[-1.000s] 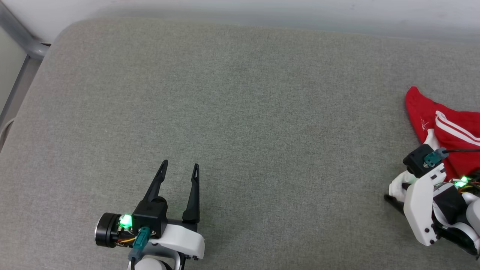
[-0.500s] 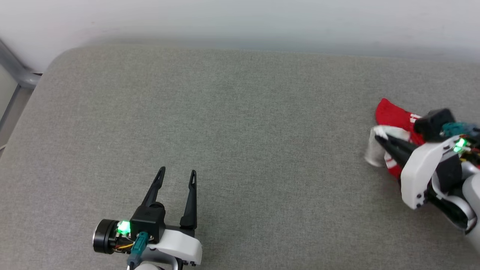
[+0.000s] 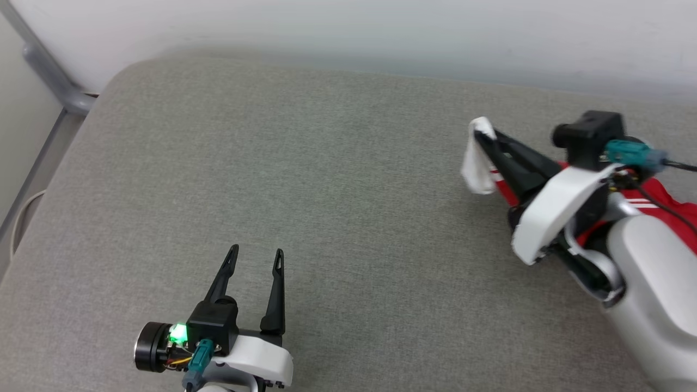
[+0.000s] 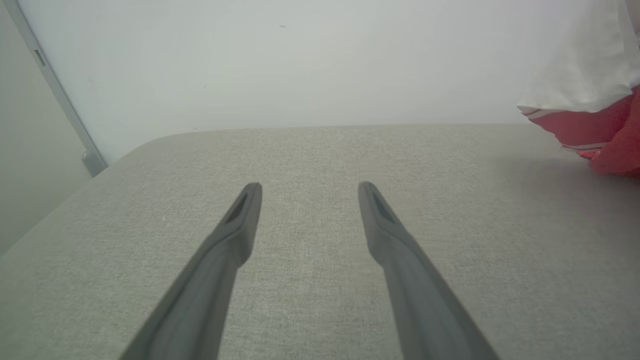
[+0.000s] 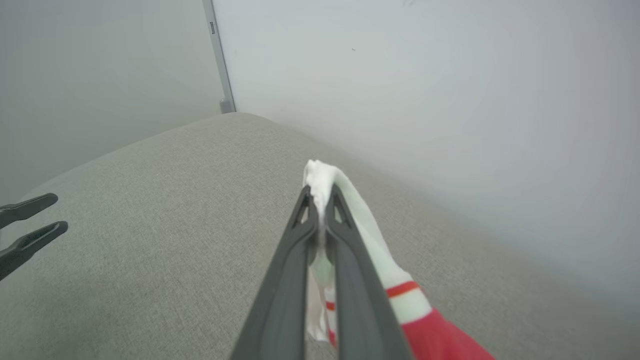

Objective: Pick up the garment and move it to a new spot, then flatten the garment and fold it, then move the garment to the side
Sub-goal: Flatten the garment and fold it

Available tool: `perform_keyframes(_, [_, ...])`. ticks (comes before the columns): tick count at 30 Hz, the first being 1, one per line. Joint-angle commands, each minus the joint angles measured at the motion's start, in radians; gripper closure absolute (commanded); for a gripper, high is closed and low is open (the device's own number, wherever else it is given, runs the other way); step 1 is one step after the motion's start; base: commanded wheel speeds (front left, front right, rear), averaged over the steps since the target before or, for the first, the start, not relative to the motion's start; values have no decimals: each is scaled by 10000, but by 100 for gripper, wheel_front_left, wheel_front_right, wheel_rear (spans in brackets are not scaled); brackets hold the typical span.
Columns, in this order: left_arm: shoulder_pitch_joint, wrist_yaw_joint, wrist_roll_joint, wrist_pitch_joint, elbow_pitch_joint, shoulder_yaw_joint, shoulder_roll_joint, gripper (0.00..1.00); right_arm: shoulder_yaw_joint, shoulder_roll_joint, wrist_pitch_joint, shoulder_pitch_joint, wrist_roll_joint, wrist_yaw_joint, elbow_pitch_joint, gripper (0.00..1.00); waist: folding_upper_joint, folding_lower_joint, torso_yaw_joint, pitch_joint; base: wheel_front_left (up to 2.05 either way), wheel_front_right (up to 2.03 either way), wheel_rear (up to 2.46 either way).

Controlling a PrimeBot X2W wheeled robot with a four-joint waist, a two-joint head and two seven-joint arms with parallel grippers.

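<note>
Two pincers on me, so starting with the busy one: my right pincer (image 3: 479,133) is pressed together on the shirt (image 3: 475,163), with a bunched white bit of sleeve caught between the tips and poking out a little past them. In the right wrist view the white cloth runs back along the fingers (image 5: 280,280), then there's a red-and-white striped band, then the red body of the shirt down near the bottom edge. From the head view the pinched end is up off the grey cushion (image 3: 326,207), hanging as a small white flap below the tips. The rest of the red cloth trails back under my right wrist and forearm toward the right edge, where white stripes show on the red. How much of it lies on the cushion I can't tell, my arm's in the way. My left pincer (image 3: 256,251) is spread wide with nothing between the fingers, held up over the cushion at the near left, well apart from the shirt, tips pointing toward the wall (image 3: 381,27). The left wrist view has the shirt in the upper right corner, white over red, with a shadow on the cushion beneath it. That pale wall runs behind the cushion's far edge, and a grey metal post (image 3: 54,81) stands by the far left corner.
</note>
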Motion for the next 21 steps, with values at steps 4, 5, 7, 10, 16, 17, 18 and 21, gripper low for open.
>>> perform_keyframes(4, [34, 103, -82, -26, -56, -19, -8, 0, 722, 777, -418, -483, -166, -7, 357, 100, 0, 0, 381, 91, 0, 0, 0])
perform_keyframes(5, [34, 108, -79, -26, -61, -28, -8, 0, 844, 938, -535, -595, -178, -7, 461, 100, 0, 0, 430, 109, 0, 0, 0])
perform_keyframes(7, [34, 122, -88, -26, -68, -33, -8, 0, 992, 1086, -633, -677, -187, -7, 558, 100, 0, 0, 479, 126, 0, 0, 0])
perform_keyframes(10, [-2, 144, -117, -26, -62, -37, -8, 0, 1369, 1481, -949, -886, -193, -7, 830, 100, 0, 0, 601, 164, 0, 0, 0])
perform_keyframes(16, [-27, 196, -174, -26, -49, -51, -8, 0, 2885, 1574, -771, -659, 4, -7, 1485, 100, 0, 0, 725, 168, 0, 0, 0])
perform_keyframes(17, [-15, 208, -179, -26, -45, -57, -8, 0, 3194, 1459, -696, -555, 30, -7, 1593, 100, 0, 0, 731, 159, 0, 0, 0])
perform_keyframes(18, [-1, 233, -197, -26, -41, -68, -8, 0, 3454, 1355, -637, -428, 119, -7, 1682, 100, 0, 0, 736, 145, 0, 0, 0])
perform_keyframes(21, [76, 273, -221, -26, -37, -90, -8, 0, 4288, 901, -274, -65, 404, -9, 1802, 100, 0, 0, 729, 84, 0, 0, 0])
